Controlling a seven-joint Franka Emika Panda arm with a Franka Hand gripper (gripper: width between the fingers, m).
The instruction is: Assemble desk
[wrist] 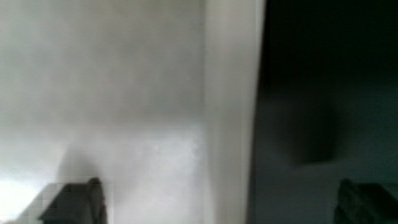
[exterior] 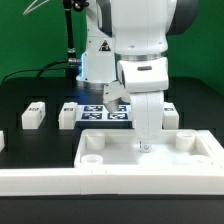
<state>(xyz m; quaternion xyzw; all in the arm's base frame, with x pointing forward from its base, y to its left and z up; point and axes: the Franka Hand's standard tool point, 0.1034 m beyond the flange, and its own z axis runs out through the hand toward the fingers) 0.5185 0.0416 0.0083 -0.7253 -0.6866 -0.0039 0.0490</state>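
Over the desk panel (exterior: 178,160), arm (exterior: 140,50) upright, claw (exterior: 146,147) straight down near its surface, fingers (wrist: 71,203) wide apart.

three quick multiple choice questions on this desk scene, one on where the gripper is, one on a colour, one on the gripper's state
1. Where is the gripper?
A. over the marker board
B. over the desk panel
C. over a loose leg

2. What colour is the table?
A. black
B. white
C. brown

3. How do the gripper's jaws stand?
A. shut on a leg
B. shut, empty
C. open, holding nothing

Answers:
1 B: its tips hang either side of the panel's back rim, nearer the camera than the marker board and clear of each leg.
2 A: the surface around the white parts is black.
3 C: the wrist view shows the fingers far apart with only the panel's rim between.
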